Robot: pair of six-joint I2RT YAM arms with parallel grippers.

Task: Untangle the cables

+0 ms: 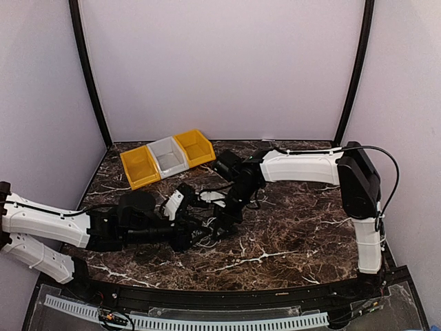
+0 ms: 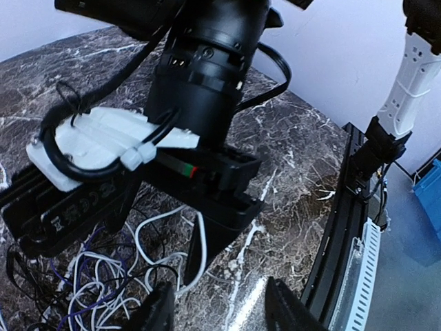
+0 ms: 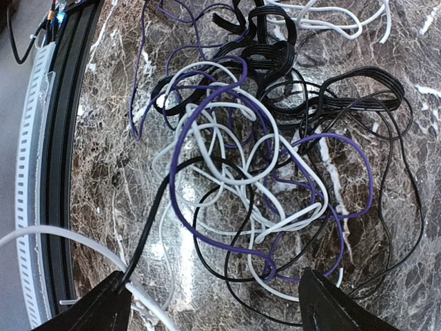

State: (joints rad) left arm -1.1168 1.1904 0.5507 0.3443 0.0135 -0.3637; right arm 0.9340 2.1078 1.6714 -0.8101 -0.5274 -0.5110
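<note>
Reading no brand or wording: only tiny white marks on a black block [image 2: 65, 215] in left wrist view, too small to make out. Finding the cables [image 3: 248, 172], white, purple and black, tangled on the dark marble desk [image 1: 296, 241], mid-desk under both wrists. Hovering right tool [image 3: 220, 303] over the tangle, spread wide, gripping nothing. Holding left tool [image 2: 224, 314] partly apart, nothing between its tips. Blocking part of left wrist view with the right arm's wrist [image 2: 200, 83]. Noting row of bins [image 1: 171, 168], yellow, grey, yellow, back left, well apart from tangle.
</note>
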